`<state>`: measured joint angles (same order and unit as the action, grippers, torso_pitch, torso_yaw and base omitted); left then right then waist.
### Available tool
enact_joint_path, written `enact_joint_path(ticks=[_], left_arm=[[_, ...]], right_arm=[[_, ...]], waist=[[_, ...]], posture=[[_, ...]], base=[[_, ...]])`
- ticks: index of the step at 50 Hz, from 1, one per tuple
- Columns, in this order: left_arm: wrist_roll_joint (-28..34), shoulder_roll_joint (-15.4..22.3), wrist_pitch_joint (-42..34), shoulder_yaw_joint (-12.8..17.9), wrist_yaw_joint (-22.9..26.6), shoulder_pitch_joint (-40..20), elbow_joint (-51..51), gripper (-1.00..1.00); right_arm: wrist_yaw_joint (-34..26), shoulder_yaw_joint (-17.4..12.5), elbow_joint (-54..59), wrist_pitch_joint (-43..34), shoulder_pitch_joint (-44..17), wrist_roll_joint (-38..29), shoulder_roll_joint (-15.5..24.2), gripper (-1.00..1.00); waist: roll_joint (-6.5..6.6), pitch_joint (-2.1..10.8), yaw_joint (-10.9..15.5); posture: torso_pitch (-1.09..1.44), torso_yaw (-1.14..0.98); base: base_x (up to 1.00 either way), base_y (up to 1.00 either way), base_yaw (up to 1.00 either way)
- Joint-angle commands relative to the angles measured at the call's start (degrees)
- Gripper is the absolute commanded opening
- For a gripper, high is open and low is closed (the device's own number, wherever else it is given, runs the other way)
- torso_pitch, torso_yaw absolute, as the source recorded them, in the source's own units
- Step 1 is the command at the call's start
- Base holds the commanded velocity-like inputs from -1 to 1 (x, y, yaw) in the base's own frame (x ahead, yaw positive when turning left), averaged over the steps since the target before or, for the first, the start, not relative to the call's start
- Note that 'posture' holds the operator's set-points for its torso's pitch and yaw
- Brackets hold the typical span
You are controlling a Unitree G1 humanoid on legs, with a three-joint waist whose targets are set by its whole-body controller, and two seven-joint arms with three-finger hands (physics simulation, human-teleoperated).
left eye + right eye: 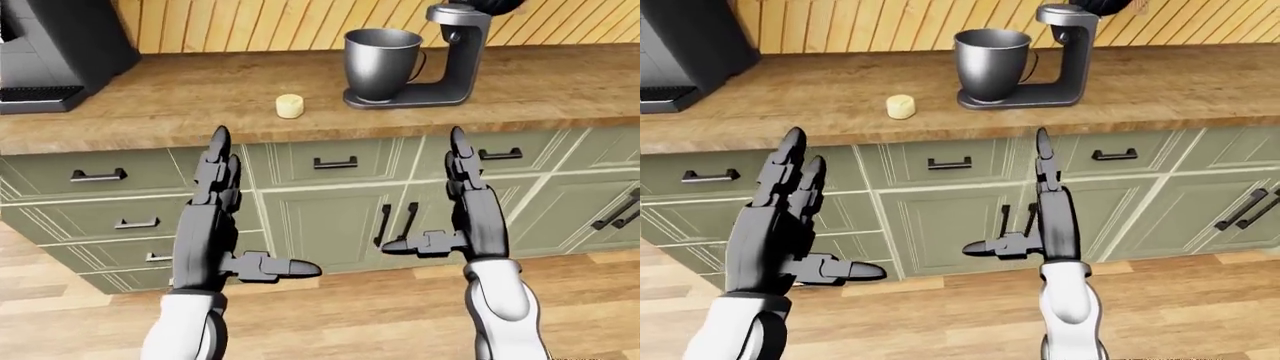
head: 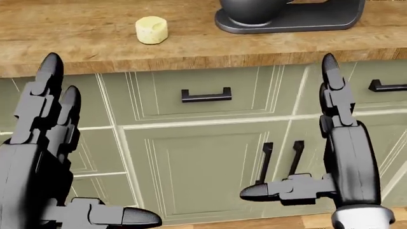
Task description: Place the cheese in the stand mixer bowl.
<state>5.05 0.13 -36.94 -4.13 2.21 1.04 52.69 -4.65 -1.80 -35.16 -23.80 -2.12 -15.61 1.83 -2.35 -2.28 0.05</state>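
Note:
A small pale yellow cheese (image 1: 290, 106) lies on the wooden counter (image 1: 200, 97), left of the stand mixer (image 1: 445, 52) with its steel bowl (image 1: 380, 64). In the head view the cheese (image 2: 151, 29) sits near the top, and the mixer base (image 2: 289, 19) shows at the top right. My left hand (image 1: 225, 217) and right hand (image 1: 455, 202) are both held up below the counter edge, fingers straight and thumbs out, open and holding nothing. Both hands are well short of the cheese.
A black coffee machine (image 1: 55, 52) stands on the counter at the left. Green cabinet drawers and doors (image 1: 330, 217) with black handles fill the space under the counter. Wooden floor (image 1: 350, 315) lies below.

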Motion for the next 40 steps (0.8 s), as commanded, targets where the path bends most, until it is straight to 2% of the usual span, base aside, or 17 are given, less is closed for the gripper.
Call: enact_joint_path(ticks=[1, 8, 10, 11, 12, 14, 20, 22, 24, 25, 27, 33, 35, 37, 38, 39, 40], left_arm=[[0.14, 0.26, 1.59, 0.67, -0.21, -0.89, 2.31, 1.0], [0.2, 0.29, 1.27, 0.68, -0.17, -1.07, 2.5, 1.0], [0.23, 0.36, 0.88, 0.85, -0.1, -1.43, 2.62, 1.0], [0.19, 0.35, 0.73, 0.96, -0.07, -1.55, 2.71, 1.0], [0.23, 0.39, 0.7, 0.99, -0.05, -1.64, 2.65, 1.0], [0.27, 0.4, 0.46, 0.96, -0.03, -1.79, 2.79, 1.0], [0.45, 0.54, -0.65, 1.17, 0.16, -2.62, 3.29, 1.0], [0.51, 0.54, -1.07, 1.17, 0.2, -2.93, 3.46, 1.0], [0.65, 0.57, -1.59, 1.07, 0.24, -3.23, 3.79, 1.0], [0.71, 0.54, -1.59, 0.91, 0.23, -3.04, 3.99, 1.0], [0.75, 0.54, -1.7, 0.91, 0.26, -3.13, 3.98, 1.0], [1.07, 0.47, -2.13, 0.5, 0.23, -3.19, 4.45, 1.0], [1.02, 0.43, -2.21, 0.64, 0.28, -3.36, 4.34, 1.0], [1.11, 0.42, -1.77, 0.51, 0.23, -3.02, 4.18, 1.0], [1.12, 0.42, -1.79, 0.52, 0.24, -3.01, 4.19, 1.0], [1.18, 0.41, -1.58, 0.4, 0.21, -2.77, 4.25, 1.0], [1.13, 0.4, -1.72, 0.57, 0.24, -3.0, 4.15, 1.0]], right_arm=[[0.15, 0.45, -2.26, 1.34, -1.23, 0.04, -0.06, 1.0], [0.04, 0.63, -2.97, 0.82, -1.21, -0.14, -0.13, 1.0], [-0.04, 0.61, -2.91, 0.66, -1.46, -0.15, -0.07, 1.0], [-0.07, 0.61, -2.86, 0.59, -1.6, -0.15, -0.05, 1.0], [-0.08, 0.63, -2.78, 0.52, -1.75, -0.18, -0.04, 1.0], [-0.15, 0.67, -2.79, 0.38, -1.93, -0.21, -0.01, 1.0], [-0.36, 0.39, -2.9, -0.01, -2.32, -0.12, 0.12, 1.0], [-0.4, 0.33, -3.07, -0.27, -2.45, -0.15, 0.14, 1.0], [-0.46, 0.37, -3.22, -0.55, -2.61, -0.21, 0.17, 1.0], [-0.49, 0.35, -3.34, -0.69, -2.68, -0.22, 0.18, 1.0], [-0.48, 0.27, -3.3, -0.69, -2.67, -0.16, 0.18, 1.0], [-0.38, -0.11, -3.64, -0.47, -2.11, 0.12, 0.18, 1.0], [-0.38, -0.23, -3.85, -0.4, -1.84, 0.24, 0.18, 1.0], [-0.25, -0.24, -3.79, -0.14, -1.61, 0.28, 0.15, 1.0], [-0.22, -0.24, -3.76, -0.05, -1.53, 0.31, 0.14, 1.0], [-0.16, -0.31, -3.76, 0.18, -1.37, 0.42, 0.12, 1.0], [-0.13, -0.33, -3.73, 0.31, -1.28, 0.45, 0.12, 1.0]], waist=[[-0.76, 0.69, 0.15], [3.13, -0.08, -0.36], [5.82, 0.59, -0.58], [8.03, 1.56, -0.42], [5.45, 0.97, 0.35], [6.07, 0.69, 0.47], [3.09, 0.57, 0.92], [1.18, 0.75, 1.08], [-2.57, 1.79, 0.91], [0.05, 1.12, 0.16], [-0.78, 0.72, 0.09], [2.24, -0.03, -0.2], [4.22, 0.17, -0.47], [8.03, 1.59, -0.4], [5.4, 0.89, 0.38], [6.26, 0.55, 0.1], [6.03, 0.62, 0.49]], posture=[[0.0, 0.0], [0.0, 0.0], [0.0, 0.0], [0.0, 0.0], [0.0, 0.0], [0.0, 0.0], [0.0, 0.0], [0.0, 0.0], [0.0, 0.0], [0.0, 0.0], [0.0, 0.0], [0.0, 0.0], [0.0, 0.0], [0.0, 0.0], [0.0, 0.0], [0.0, 0.0], [0.0, 0.0]], base=[[0.19, 0.0, 0.0], [0.19, 0.0, 0.0], [0.19, 0.0, 0.0], [0.19, 0.0, 0.0], [0.2, 0.0, 0.0], [0.19, 0.0, 0.0], [0.19, 0.0, 0.0], [0.19, 0.0, 0.0], [0.19, 0.0, 0.0], [0.19, 0.0, 0.0], [0.19, 0.0, 0.0], [0.19, 0.0, 0.0], [0.19, 0.0, 0.0], [0.19, 0.0, 0.0], [0.2, 0.0, 0.0], [0.2, 0.0, 0.0], [0.2, 0.0, 0.0]])
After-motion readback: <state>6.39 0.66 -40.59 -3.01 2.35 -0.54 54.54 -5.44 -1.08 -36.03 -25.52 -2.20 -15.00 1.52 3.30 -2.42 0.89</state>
